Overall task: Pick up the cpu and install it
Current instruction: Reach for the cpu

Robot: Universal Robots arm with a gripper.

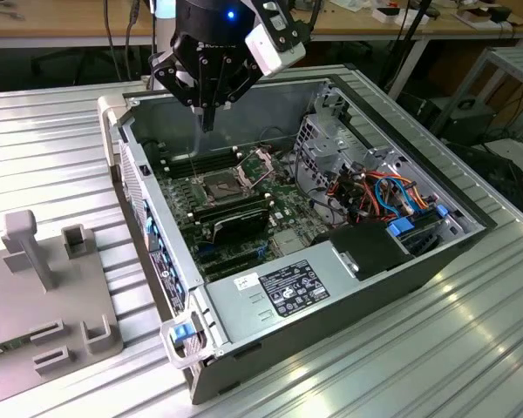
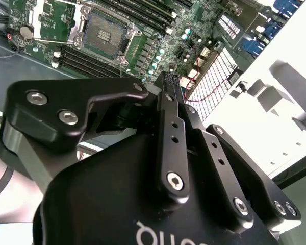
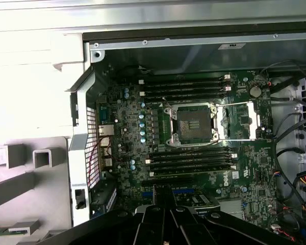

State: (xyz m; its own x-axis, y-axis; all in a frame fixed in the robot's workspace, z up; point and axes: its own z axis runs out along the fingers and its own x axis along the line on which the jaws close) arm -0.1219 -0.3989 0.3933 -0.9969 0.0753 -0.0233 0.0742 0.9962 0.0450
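Ribbed metal bench (image 1: 52, 148), open computer case (image 1: 375, 279) on it. Noted gripper (image 1: 207, 122) above the case's far edge, fingers (image 2: 166, 127) pressed together, over green board (image 3: 143, 168) with socket (image 3: 193, 125) uncovered; cannot tell where cpu sits. Judged light, thin, stiff, fragile: hold by opposite edges, never the faces.

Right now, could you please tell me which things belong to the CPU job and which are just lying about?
Job: hand above the open case; open socket on the green board.
Lying about: memory sticks; coloured cables; grey fixture beside the case.
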